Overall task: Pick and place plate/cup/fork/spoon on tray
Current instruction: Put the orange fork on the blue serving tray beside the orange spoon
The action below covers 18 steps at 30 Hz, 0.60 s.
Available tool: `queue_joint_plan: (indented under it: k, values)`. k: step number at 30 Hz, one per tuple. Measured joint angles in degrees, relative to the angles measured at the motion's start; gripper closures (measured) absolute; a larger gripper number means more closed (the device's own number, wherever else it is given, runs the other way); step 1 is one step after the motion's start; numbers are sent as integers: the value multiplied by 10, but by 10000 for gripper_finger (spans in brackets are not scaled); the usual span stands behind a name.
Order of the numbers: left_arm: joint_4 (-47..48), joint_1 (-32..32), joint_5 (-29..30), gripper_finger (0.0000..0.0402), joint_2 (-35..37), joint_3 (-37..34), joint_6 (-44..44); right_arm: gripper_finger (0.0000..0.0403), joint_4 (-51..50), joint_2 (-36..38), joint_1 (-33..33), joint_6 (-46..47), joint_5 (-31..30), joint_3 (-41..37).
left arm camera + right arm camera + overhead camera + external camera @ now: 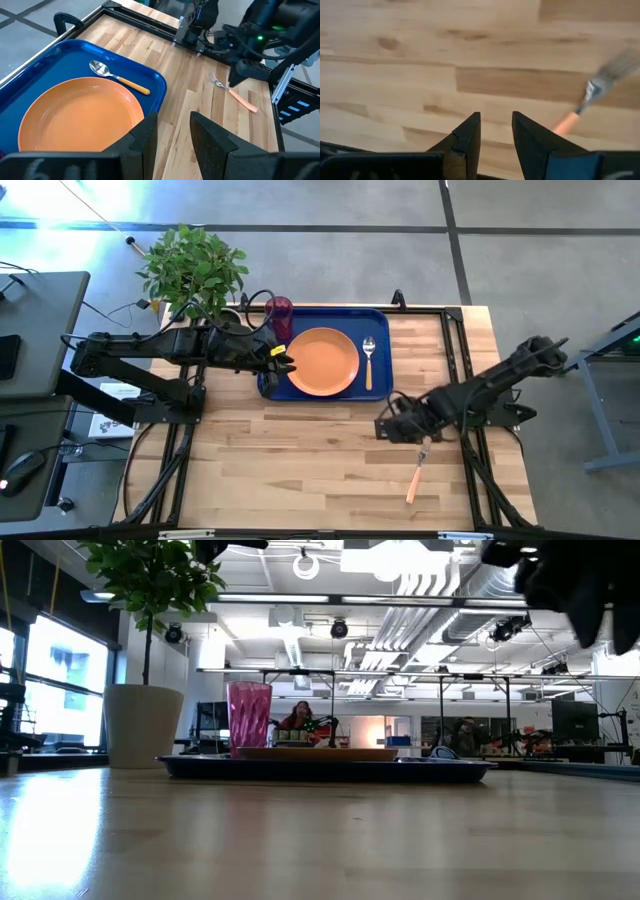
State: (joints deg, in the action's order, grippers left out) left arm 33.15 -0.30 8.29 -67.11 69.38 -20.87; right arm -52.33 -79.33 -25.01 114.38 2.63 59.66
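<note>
Three pieces sit on the tray (385,320): plate (322,361), cup (279,313), spoon (368,360). Lower right, the fork (417,472) lies beside the right gripper (382,426), open and empty. The left gripper (288,364) gapes empty at the tray's left edge.

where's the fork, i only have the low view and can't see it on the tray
Observer: It's off the tray. The fork lies on the bare table, on the right arm's side.
Operator: is the right gripper on it
Observer: No. The right gripper is open and empty beside its tines.
Operator: whats on the tray then
Observer: The plate, the spoon beside it, and the cup in a corner of the tray.
</note>
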Motion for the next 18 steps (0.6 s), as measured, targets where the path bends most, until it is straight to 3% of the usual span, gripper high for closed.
queue_joint_plan:
  k: [13,18]
  values:
    - [0,0,0,296,0,0,-1,302,-57,-7,-124,141,0,0]
    - [0,0,0,296,0,0,-1,302,-53,-28,-156,151,0,0]
